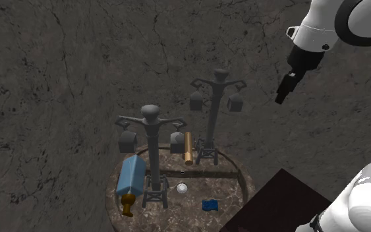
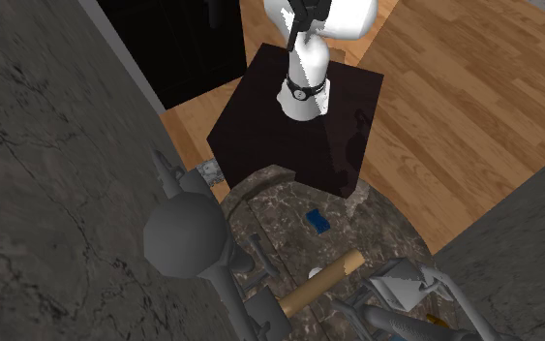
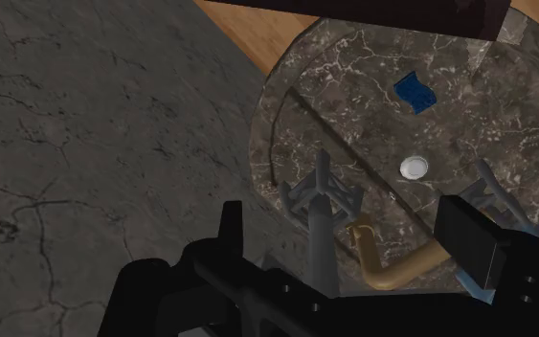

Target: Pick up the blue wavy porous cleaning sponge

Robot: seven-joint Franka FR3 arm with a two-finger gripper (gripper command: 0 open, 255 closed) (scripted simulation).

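Sponge (image 1: 210, 205): small, dark blue, flat on the round table (image 1: 242, 176), close to the rim nearest the dark stand (image 1: 279, 198).
Feel (a judgement, not a thing seen): probably light, soft and springy; porous, so unlikely to slip; nothing to break.
Where to take hold: across the narrower width, from straight above, low enough to catch the sides of so flat a thing; only a gentle squeeze, to avoid crushing it out of shape.
Room around it: bare marbled top on every side; touching nothing.
Nearest neighbour: small white disc (image 1: 182, 188), near but clearly apart.
Farther off: bases of two grey lamp-post ornaments (image 1: 151, 155), a golden tube (image 1: 188, 147) and a blue bottle (image 1: 131, 176), all well apart from the sponge.
Gripper (image 1: 281, 97): black, high above the floor beside the table, at the shoulder view's upper right; open wide in the wrist view, clasping nothing.
Sponge against the jaws: well apart and far below; not between the fingers (image 3: 231, 225); seen beyond them, off toward the other finger's side.
Called for next (by guess): a swing over the stand-side rim, then a straight drop.
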